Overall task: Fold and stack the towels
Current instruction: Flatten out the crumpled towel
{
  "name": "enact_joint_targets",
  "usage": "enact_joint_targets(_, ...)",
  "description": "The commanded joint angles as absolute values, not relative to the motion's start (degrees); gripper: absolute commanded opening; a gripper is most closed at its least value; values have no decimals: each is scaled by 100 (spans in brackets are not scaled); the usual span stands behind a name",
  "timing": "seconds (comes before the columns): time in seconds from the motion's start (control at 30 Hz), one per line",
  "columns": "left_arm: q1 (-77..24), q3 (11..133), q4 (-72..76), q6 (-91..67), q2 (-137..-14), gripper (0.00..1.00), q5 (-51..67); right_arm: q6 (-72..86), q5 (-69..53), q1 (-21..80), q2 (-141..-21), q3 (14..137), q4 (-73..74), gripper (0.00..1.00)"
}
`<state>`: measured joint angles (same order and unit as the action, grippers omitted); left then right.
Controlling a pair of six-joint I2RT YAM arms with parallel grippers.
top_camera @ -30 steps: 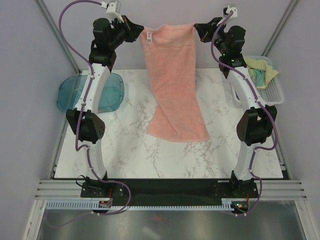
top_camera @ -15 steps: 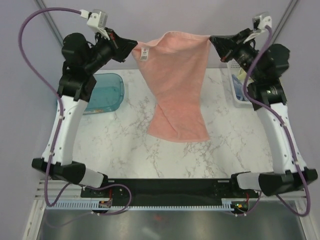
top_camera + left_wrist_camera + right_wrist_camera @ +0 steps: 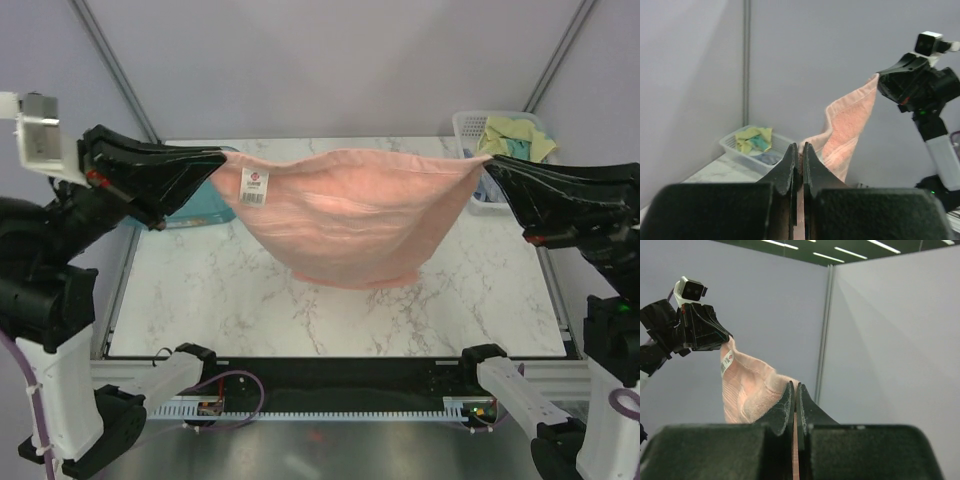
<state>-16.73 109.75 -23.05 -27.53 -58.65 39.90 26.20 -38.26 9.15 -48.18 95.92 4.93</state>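
The salmon-pink towel (image 3: pixel 350 215) sags between left fingers (image 3: pixel 195 166) and right fingers (image 3: pixel 512 176), each clamped on a corner.

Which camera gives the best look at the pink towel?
The top external view: it shows the whole pink towel stretched between the left gripper and the right gripper, sagging over the table. Each wrist view shows only a strip of it running away toward the other gripper.

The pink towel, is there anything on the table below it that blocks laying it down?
Nothing visible does. The marble table around the pink towel is bare; the teal tray sits far left and the white basket in the far right corner, both off to the sides.
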Motion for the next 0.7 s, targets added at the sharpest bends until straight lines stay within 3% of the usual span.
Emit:
enact_joint_targets(0.0, -1670, 11644, -2083, -3744, -5827, 2, 4650, 3269, -3903, 923, -4763, 10062, 282, 0)
enact_joint_targets(0.3, -1661, 12094, -2021, -3797, -6407, 2, 4070, 3296, -3217, 923, -5484, 10810, -147, 0)
enact_joint_targets(0.67, -1661, 12172, -1785, -2471, -8128, 2, 2603, 2638, -2602, 923, -7346, 10451, -746, 0)
